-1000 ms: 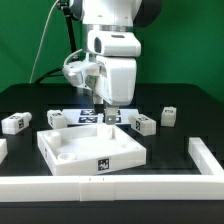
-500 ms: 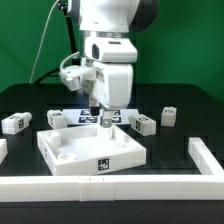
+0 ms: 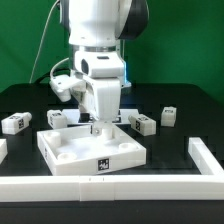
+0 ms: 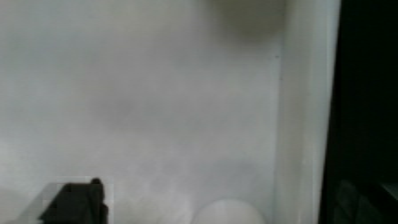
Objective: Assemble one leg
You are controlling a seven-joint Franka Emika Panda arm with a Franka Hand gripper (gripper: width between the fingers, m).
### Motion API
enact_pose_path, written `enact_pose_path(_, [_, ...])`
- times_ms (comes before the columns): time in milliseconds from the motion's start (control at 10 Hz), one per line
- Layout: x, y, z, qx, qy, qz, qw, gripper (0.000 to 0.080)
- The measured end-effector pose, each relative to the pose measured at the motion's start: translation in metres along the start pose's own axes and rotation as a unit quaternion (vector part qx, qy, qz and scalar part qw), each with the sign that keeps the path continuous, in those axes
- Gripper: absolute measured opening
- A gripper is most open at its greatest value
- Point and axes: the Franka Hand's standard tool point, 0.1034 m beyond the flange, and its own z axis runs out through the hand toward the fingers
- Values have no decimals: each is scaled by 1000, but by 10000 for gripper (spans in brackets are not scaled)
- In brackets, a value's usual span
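Several legs, small white tagged blocks, lie on the black table in the exterior view: one at the far left [image 3: 13, 123], one [image 3: 57, 119] just left of my gripper, and two on the right [image 3: 141, 124] [image 3: 169, 116]. My gripper [image 3: 98, 124] hangs low over the rear part of the large white tray [image 3: 70, 160] and holds nothing. In the wrist view my gripper [image 4: 205, 205] looks straight down on the white tray surface [image 4: 160, 100]. One dark fingertip [image 4: 71, 203] shows far to the side, so the jaws stand wide apart. No leg shows in the wrist view.
The marker board [image 3: 82, 116] lies behind the tray, partly hidden by the arm. A long white bar [image 3: 110, 186] runs along the front, and another [image 3: 206, 156] lies at the exterior view's right. In the wrist view the black table [image 4: 370, 90] shows past the tray's edge.
The arm has moved toward the exterior view's left and come lower, from above the marker board to the tray's rear part. The legs have not moved.
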Motion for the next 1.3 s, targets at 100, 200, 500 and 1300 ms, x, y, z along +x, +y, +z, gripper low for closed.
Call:
enact_pose_path(100, [-1, -2, 7, 5, 3, -3, 1000, 650])
enact_pose_path(200, [-3, -5, 13, 9, 6, 0, 1000, 650])
enact_pose_path(500, [-6, -7, 14, 11, 6, 10, 1000, 650])
enact_pose_path(1300, [-6, -7, 14, 8, 5, 15, 1000, 59])
